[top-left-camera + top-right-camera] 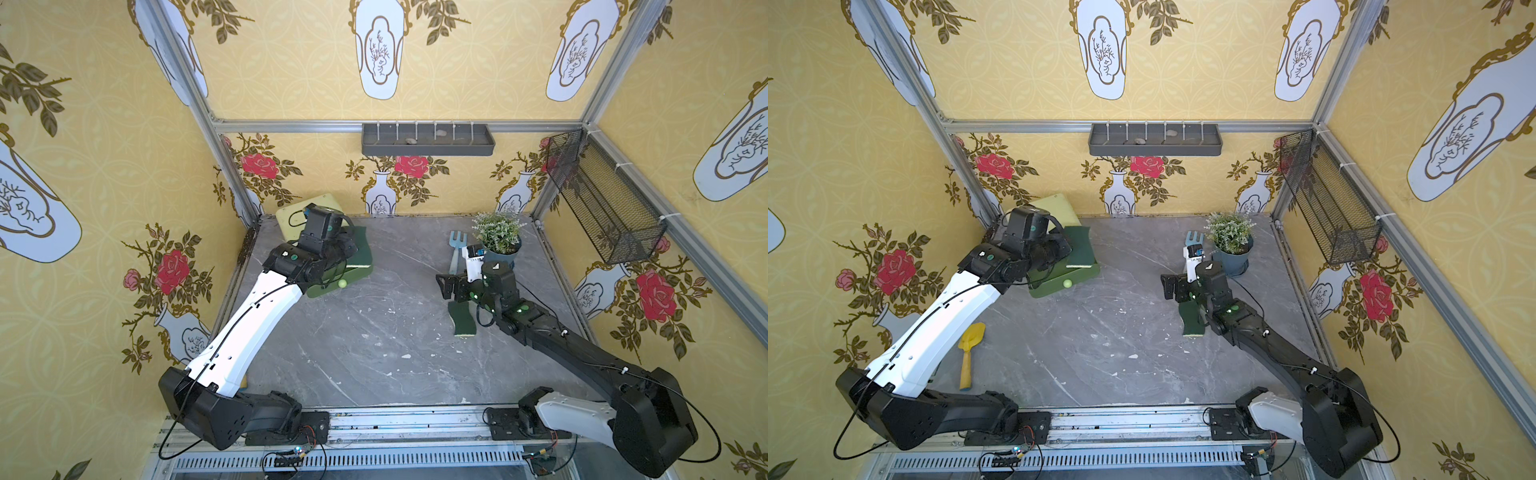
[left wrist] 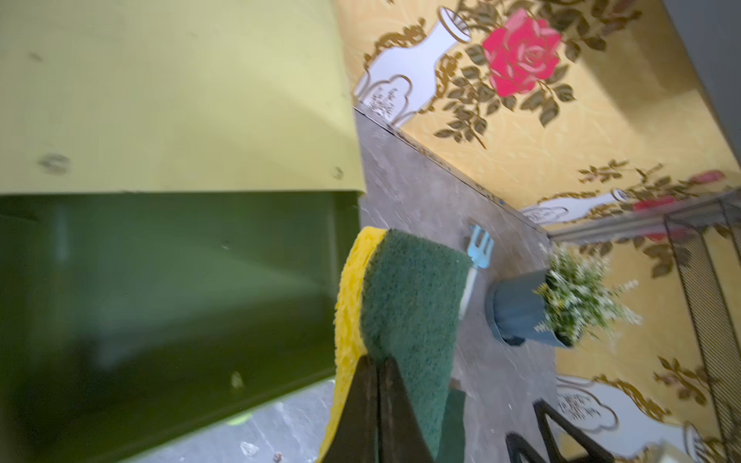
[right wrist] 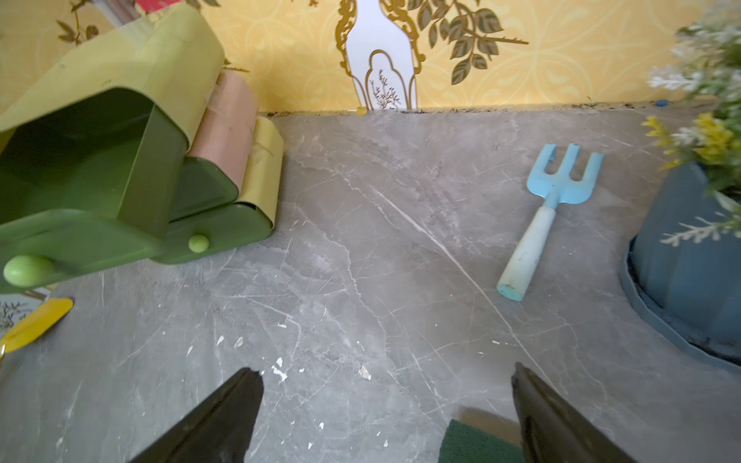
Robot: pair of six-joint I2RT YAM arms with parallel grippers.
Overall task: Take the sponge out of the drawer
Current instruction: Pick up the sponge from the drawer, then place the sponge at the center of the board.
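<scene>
Both top views: sponge (image 1: 358, 249) (image 1: 1079, 248) held tilted over the open green drawer (image 1: 332, 286), second sponge (image 1: 462, 322) flat on the bench (image 1: 374, 353). Left wrist: left fingers (image 2: 377, 405) clamped together on the sponge's edge, just beside the drawer's wall. Right wrist: right fingers (image 3: 224, 417) spread apart above the bench, holding nothing

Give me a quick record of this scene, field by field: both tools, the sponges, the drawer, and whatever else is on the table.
drawer: pulled open, no sponge seen inside
left tool: shut on held sponge
held sponge: yellow and green, raised beside the drawer's edge
right tool: open, holding nothing, above the table
second sponge: lying on the table close to the right tool
other items: blue hand fork, potted plant, yellow shovel
</scene>
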